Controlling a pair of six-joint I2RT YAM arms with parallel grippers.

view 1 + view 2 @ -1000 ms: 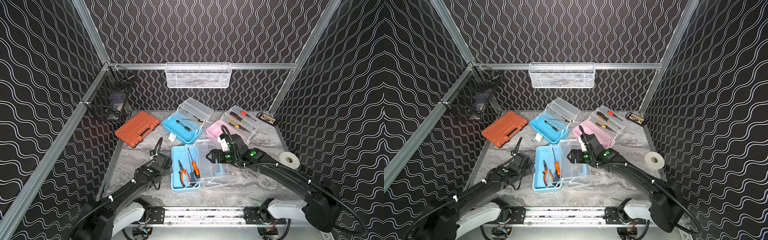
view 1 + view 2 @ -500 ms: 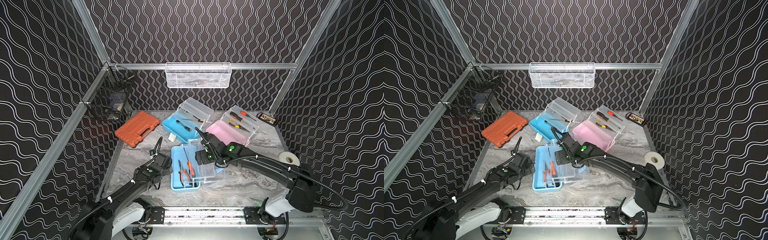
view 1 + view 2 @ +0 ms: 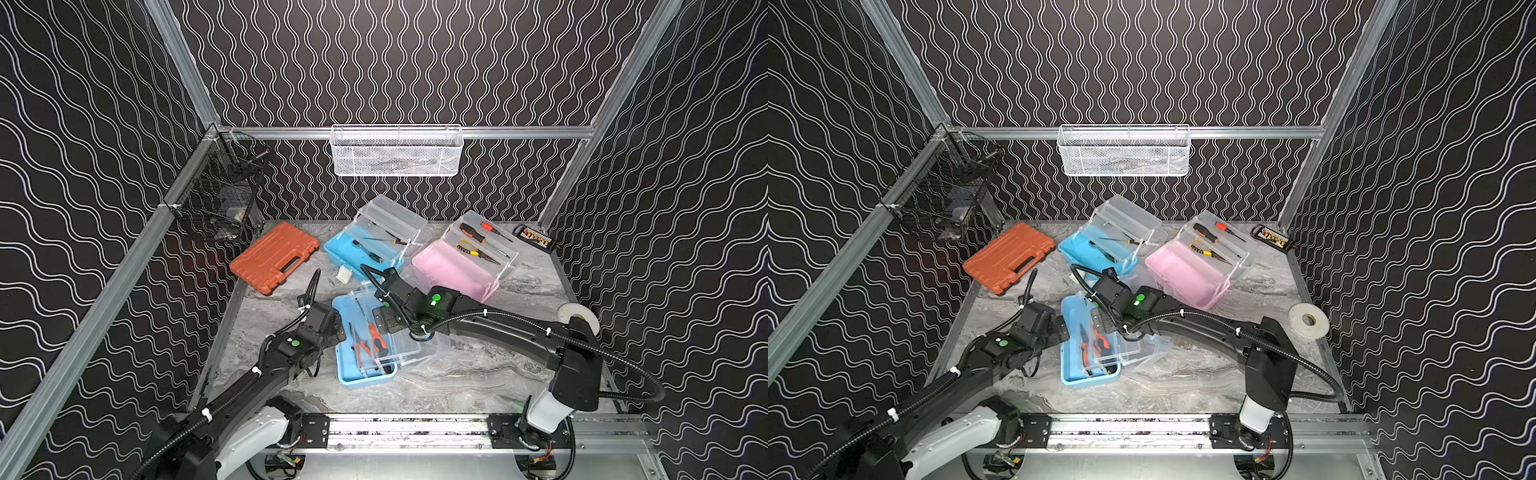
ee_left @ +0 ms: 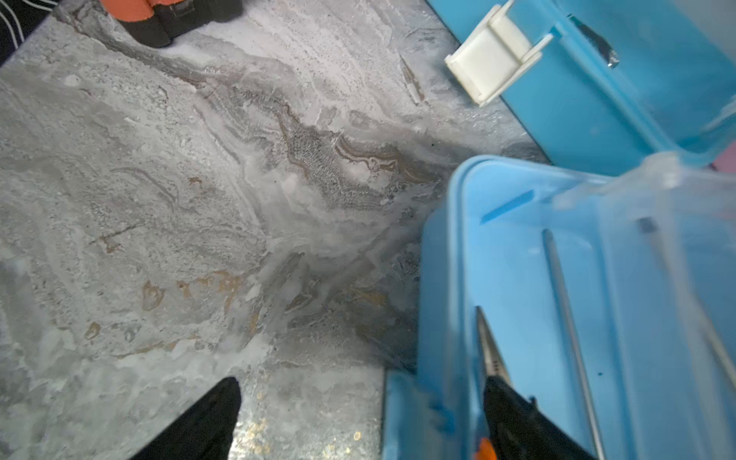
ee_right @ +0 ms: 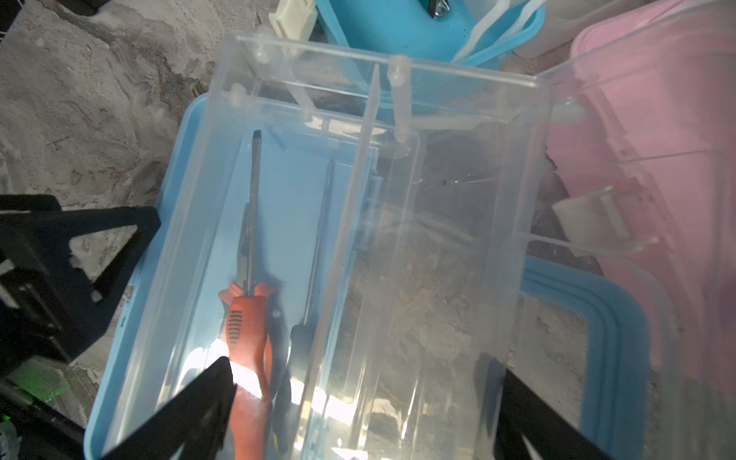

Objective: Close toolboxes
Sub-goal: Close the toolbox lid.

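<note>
In a top view, none of the three toolboxes reads as closed. The near blue toolbox (image 3: 347, 376) lies at the middle front of the table. Its clear lid (image 3: 409, 351) is raised and leans over the base, not yet seated. The right gripper (image 3: 384, 320) is at the lid, and the left gripper (image 3: 334, 328) is at the base's outer wall. The far blue toolbox (image 3: 353, 253) and the pink toolbox (image 3: 449, 270) stand behind, both with lids thrown back and tools exposed. The orange case (image 3: 272, 257) is shut and is not part of the job. In both top views the clear lid (image 3: 1142, 349) shows the same half-swung attitude. Left wrist view: the left gripper (image 4: 358, 422) has its jaws apart. One finger is over the table and the other is inside the near blue toolbox (image 4: 450, 247), straddling its wall with no clamp visible. Right wrist view: the right gripper (image 5: 358, 418) has its jaws spread wide at the clear lid (image 5: 438, 199), with no grasp visible. Pliers (image 5: 243, 318) lie in the base beneath. Assessment: the first closure is roughly midway. Seating that lid, latching it, and closing two further lids remain.
</note>
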